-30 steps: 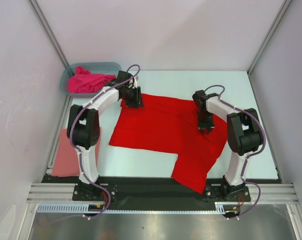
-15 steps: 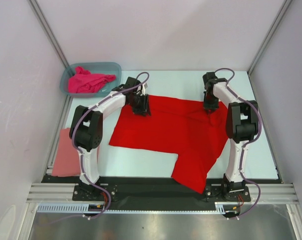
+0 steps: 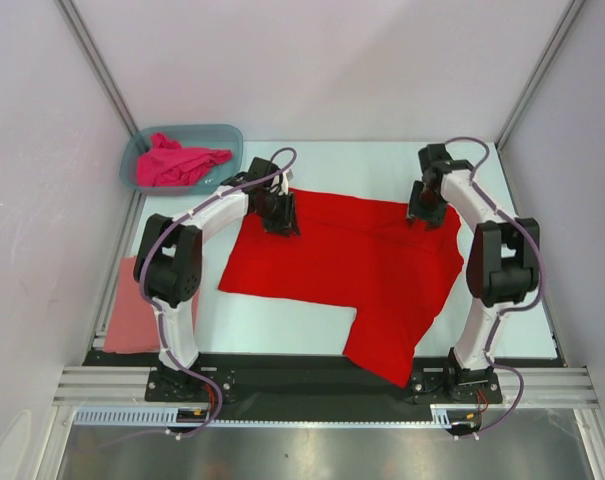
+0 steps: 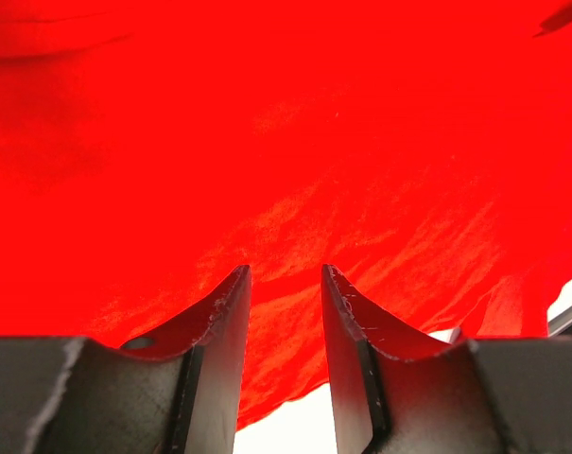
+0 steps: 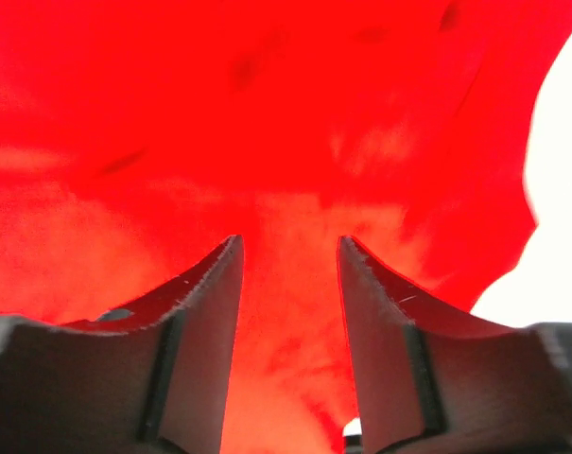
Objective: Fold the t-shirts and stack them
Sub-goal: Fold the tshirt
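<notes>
A bright red t-shirt (image 3: 332, 255) lies spread over the middle of the table, one flap reaching toward the near edge (image 3: 387, 355). My left gripper (image 3: 280, 214) is low over its far left corner. Its jaws stand apart in the left wrist view (image 4: 284, 270), and red cloth (image 4: 267, 142) lies under the gap. My right gripper (image 3: 425, 212) sits at the shirt's far right corner, jaws apart (image 5: 287, 239) over red cloth (image 5: 219, 123), gripping nothing. A magenta-pink t-shirt (image 3: 172, 162) is bunched in the tub. A salmon-pink t-shirt (image 3: 132, 310) lies flat at the left edge.
The translucent blue-grey tub (image 3: 227, 132) stands at the far left corner. Bare white table (image 3: 362, 165) runs along the far side and to the right of the red shirt (image 3: 502, 320). Frame posts and walls close in both sides.
My right gripper moved toward the far edge, dragging the red shirt's right corner out, then opened its jaws. My left gripper shifted slightly right at first and has since held still.
</notes>
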